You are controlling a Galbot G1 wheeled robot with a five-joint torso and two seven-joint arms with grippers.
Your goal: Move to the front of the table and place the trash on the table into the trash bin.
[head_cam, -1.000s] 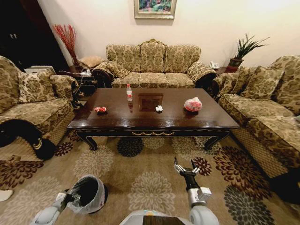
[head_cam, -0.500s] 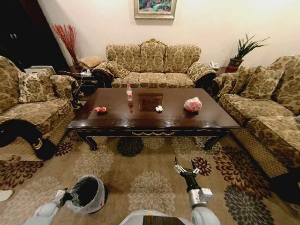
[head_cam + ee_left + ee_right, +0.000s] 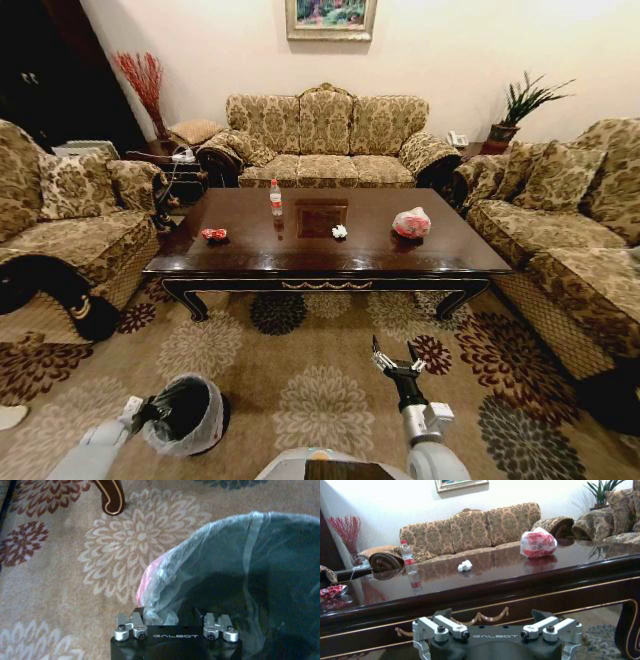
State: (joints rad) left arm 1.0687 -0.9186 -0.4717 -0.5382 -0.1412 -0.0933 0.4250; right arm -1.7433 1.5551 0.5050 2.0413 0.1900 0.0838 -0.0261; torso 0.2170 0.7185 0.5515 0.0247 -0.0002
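The table stands ahead of me across a strip of carpet. On it are the trash pieces: a clear bottle, a red wrapper, a white paper wad and a pink-white bag. My left gripper is low at the left, closing at the rim of the trash bin; its liner looms close to the left gripper. My right gripper hangs open over the carpet, short of the table's front edge. Beyond the open right gripper lie the bottle, wad and bag.
Patterned sofas ring the table: left sofa, back sofa, right sofa. Flowered carpet lies between me and the table. A carved table leg shows near the bin. A potted plant stands at the back right.
The left arm has drawn slightly left and down, leaving the bin in place. The right gripper has barely moved. The table and the trash have not moved.
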